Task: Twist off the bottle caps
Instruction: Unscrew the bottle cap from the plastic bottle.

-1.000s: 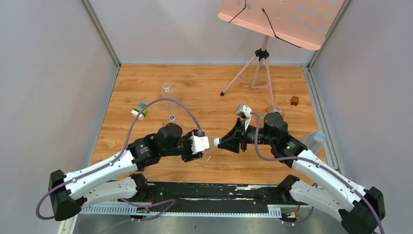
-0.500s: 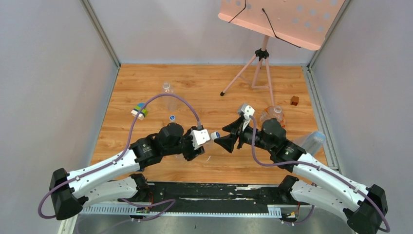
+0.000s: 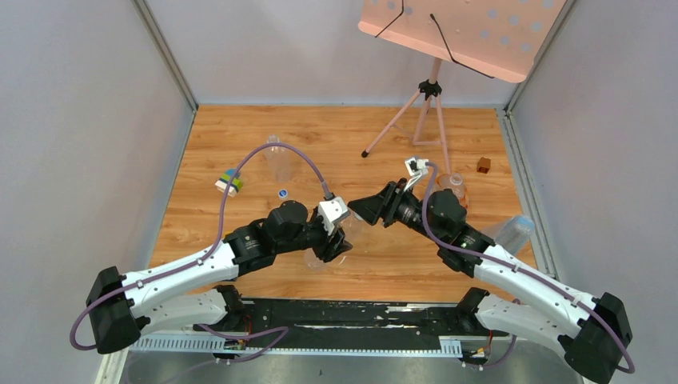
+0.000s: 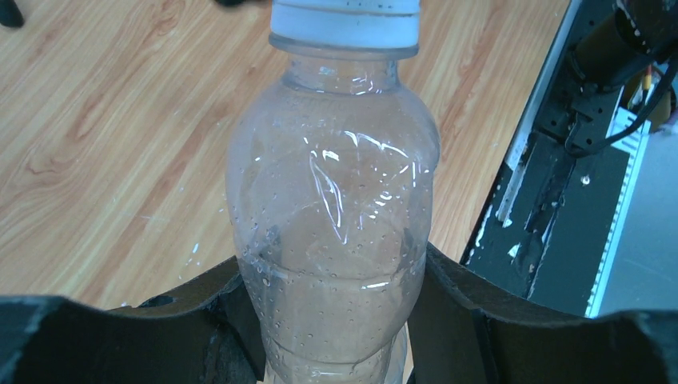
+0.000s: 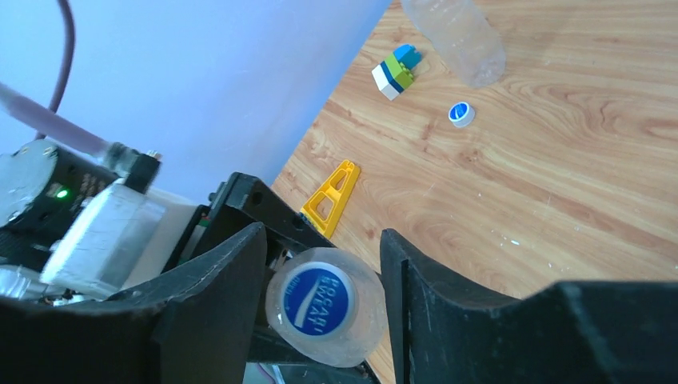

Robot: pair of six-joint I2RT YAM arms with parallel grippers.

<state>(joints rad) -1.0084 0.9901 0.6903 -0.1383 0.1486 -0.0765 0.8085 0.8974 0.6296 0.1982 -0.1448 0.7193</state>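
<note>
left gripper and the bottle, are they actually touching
Touching. The left wrist view shows the left gripper closed around the bottle, its dark fingers pressed against both sides of the clear body with no gap.

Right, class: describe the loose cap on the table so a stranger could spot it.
Take the wooden table, left half. Just right of the coloured brick stack, on the arms' side of a clear bottle, lies the blue cap: tiny, round, on no bottle.
</note>
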